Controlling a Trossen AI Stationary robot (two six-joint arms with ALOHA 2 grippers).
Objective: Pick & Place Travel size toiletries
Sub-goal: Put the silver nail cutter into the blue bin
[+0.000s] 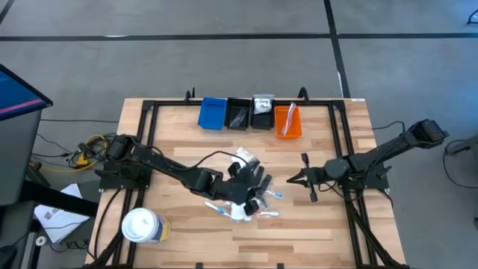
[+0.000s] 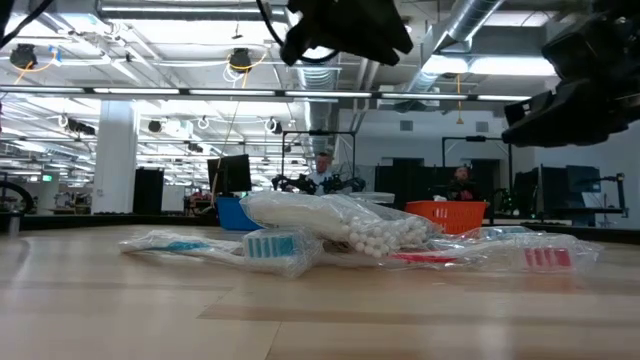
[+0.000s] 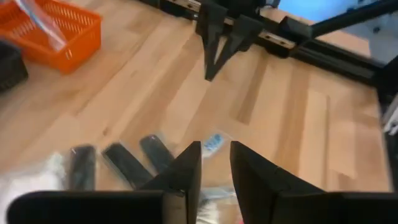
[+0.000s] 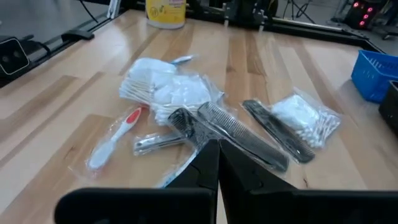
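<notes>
The travel size toiletries lie in a loose pile mid-table: bagged cotton swabs, black combs, a red toothbrush and a blue-headed one, all in clear sachets. My left gripper hangs above the pile, well clear of it in the low view. It is open by a narrow gap with nothing between the fingers. My right gripper is shut and points at the pile from the table's right, a little short of it and off the table top.
Along the far edge stand a blue bin, two black bins and an orange bin. A white tub with a yellow label stands at the near left. Bare wood lies between the pile and the bins.
</notes>
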